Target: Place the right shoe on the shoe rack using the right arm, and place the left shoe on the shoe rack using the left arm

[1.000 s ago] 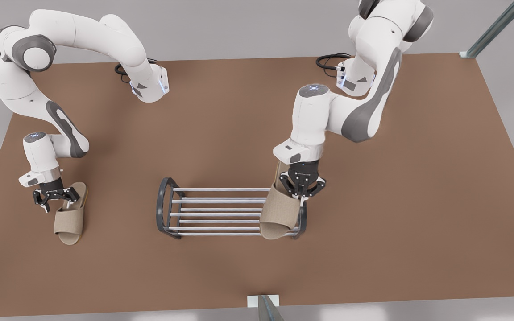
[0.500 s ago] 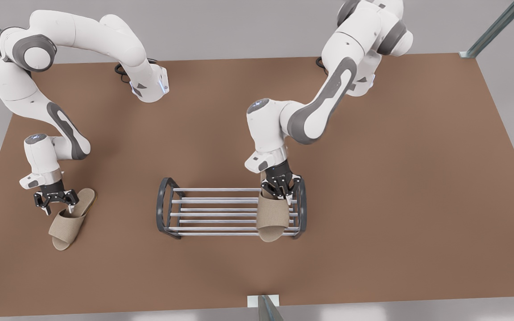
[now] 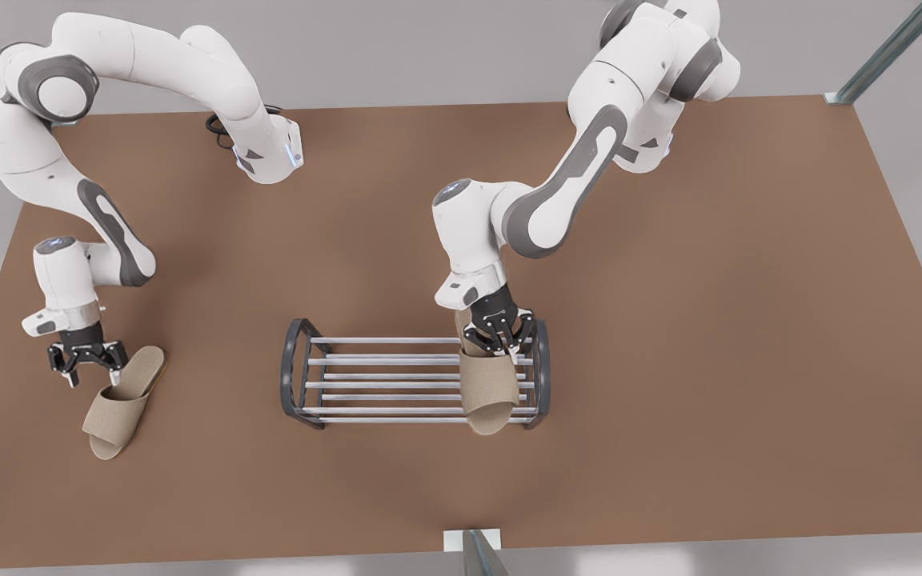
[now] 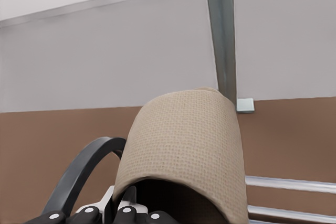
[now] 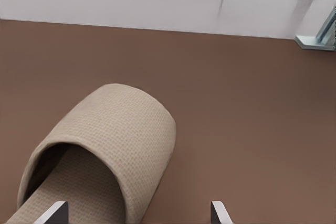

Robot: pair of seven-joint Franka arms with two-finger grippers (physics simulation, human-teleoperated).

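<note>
The left shoe (image 3: 487, 388), a beige slipper, lies across the bars at the front view's right end of the shoe rack (image 3: 381, 360), toe toward the front edge. My left gripper (image 3: 497, 336) is shut on the side edge of its strap; in the left wrist view the slipper's strap (image 4: 184, 145) rises just past the gripper (image 4: 123, 216), beside the rack's dark end frame (image 4: 79, 171). The right shoe (image 3: 121, 400) lies tilted on the table at the front view's left. My right gripper (image 3: 83, 360) hovers open at its heel; one fingertip is over the slipper (image 5: 105, 145), the other over bare table.
The brown table (image 3: 709, 320) has free room to the front view's right of the rack and between the rack and the slipper on the table. Metal posts (image 3: 885, 48) stand at the corners. A white bracket (image 3: 473, 540) sits at the front edge.
The left arm carried its slipper toward the front view's left, more squarely onto the rack. The right gripper shifted left off the other slipper, which turned and slid a little.
</note>
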